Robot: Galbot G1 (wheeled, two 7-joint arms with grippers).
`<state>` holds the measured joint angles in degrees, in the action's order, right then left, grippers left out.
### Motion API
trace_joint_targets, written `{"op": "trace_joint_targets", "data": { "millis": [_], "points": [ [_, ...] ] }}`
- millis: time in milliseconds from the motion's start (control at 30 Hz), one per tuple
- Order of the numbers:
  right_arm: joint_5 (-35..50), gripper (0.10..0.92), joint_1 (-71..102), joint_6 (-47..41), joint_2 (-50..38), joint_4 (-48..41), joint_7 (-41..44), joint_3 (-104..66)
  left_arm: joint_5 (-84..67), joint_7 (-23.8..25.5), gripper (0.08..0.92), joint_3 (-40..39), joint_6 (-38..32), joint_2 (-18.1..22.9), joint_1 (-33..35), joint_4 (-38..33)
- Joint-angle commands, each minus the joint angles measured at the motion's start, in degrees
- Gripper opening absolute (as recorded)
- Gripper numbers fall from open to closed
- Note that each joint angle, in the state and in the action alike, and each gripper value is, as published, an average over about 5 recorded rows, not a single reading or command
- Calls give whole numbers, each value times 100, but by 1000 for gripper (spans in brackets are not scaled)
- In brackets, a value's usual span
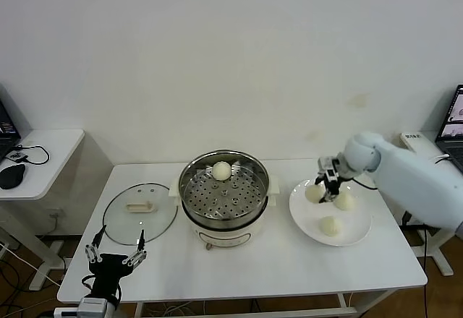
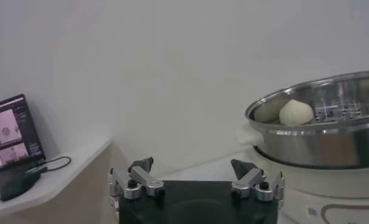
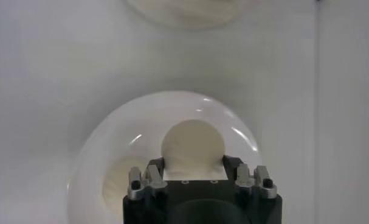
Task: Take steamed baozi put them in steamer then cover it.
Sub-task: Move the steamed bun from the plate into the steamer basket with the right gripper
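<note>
White table (image 1: 239, 267) under a plain wall; left gripper (image 1: 116, 254) idles spread at the near edge by the glass lid (image 1: 139, 212); shiny perforated steamer (image 1: 223, 190) holds one smooth bun (image 1: 221, 170); right gripper (image 1: 327, 186) lifts a soft baozi (image 3: 193, 146) off the glossy plate (image 1: 359, 230); two more wait; next, carry the held one to the steamer and release.

Soft, even light from above fills the room, bright on the plain white wall (image 1: 231, 50) and the white rectangular table (image 1: 239, 267). Shadows are faint: a pale one under the round shiny steel steamer (image 1: 223, 196) near the bench's middle. Small highlights glint on its rim, and weak glare streaks the round glass lid (image 1: 139, 212) toward the left edge. In the right wrist view the flat white round plate (image 3: 99, 152) nearly washes into the tabletop, with thin bright arcs along its rim.
</note>
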<state>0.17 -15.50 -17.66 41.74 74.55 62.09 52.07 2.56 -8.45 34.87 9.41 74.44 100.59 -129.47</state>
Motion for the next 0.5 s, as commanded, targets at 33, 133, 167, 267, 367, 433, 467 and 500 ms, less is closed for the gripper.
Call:
{"op": "trace_joint_targets", "data": {
  "millis": [33, 133, 167, 267, 367, 433, 467, 500],
  "points": [
    [724, 611, -1532, -77, -185, 535, 24, 844, 3, 5, 823, -37, 6, -3, -4, -20],
    [1006, 615, -2081, -139, 44, 595, -4, 1138, 4, 6, 823, -64, 7, -5, -27, -33],
    [1123, 616, -2228, -173, 150, 611, -22, 1225, 3, 7, 823, -71, 8, -8, -39, -32],
    [1470, 620, -2534, -299, 463, 647, -98, 1420, 4, 9, 823, -77, 8, -27, -72, -15],
    [1832, 625, -2661, -485, 866, 647, -240, 1520, -2, 9, 823, -50, 5, -60, -88, 13],
    [2031, 627, -2609, -657, 1169, 608, -361, 1482, -17, 9, 823, -10, 2, -72, -87, 26],
    [2114, 627, -2545, -748, 1333, 576, -421, 1443, -26, 8, 823, 12, 2, -72, -84, 28],
    [2193, 628, -2469, -853, 1511, 541, -486, 1403, -35, 8, 823, 35, 1, -72, -78, 27]
  ]
}}
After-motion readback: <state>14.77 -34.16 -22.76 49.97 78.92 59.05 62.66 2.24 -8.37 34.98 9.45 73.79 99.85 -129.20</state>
